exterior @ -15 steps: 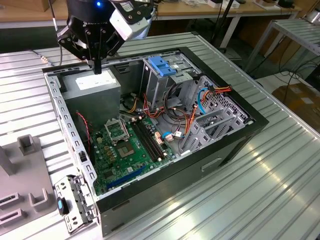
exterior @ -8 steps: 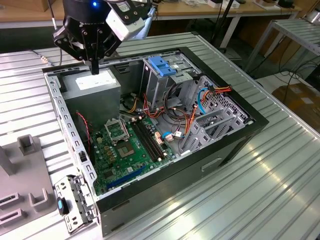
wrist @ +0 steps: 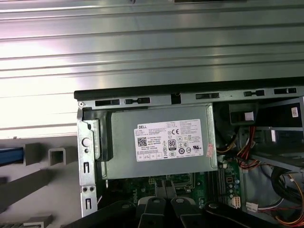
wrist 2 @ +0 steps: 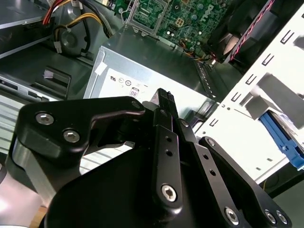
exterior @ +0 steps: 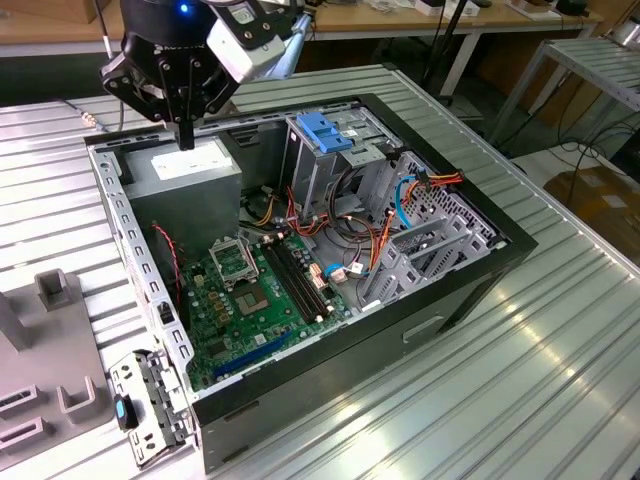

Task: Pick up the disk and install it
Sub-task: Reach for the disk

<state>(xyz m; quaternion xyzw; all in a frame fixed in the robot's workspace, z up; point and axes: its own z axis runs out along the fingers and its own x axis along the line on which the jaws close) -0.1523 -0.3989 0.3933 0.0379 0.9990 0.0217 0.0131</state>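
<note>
Locating the disk [wrist: 9, 156]: you see what appears to be its blue edge outside the computer case [wrist: 88, 156], beside the grey holder [wrist: 57, 156]; its long axis cannot be judged. The claw [exterior: 185, 143] hangs closed and empty above the power supply [exterior: 190, 170], across the case wall from the disk

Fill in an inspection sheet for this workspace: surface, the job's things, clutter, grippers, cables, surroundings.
Surface: ribbed metal table bearing an open computer case.
Job's things: drive cage topped by a blue latch, standing inside the case.
Clutter: grey fixture and a metal bracket at the exterior view's left of the case.
Grippers: gripper, fingers shut with nothing between them, hovers over the power supply.
Cables: red, orange and blue leads run inside the case beside the cage.
Surroundings: workbench and cardboard box beyond the table.
</note>
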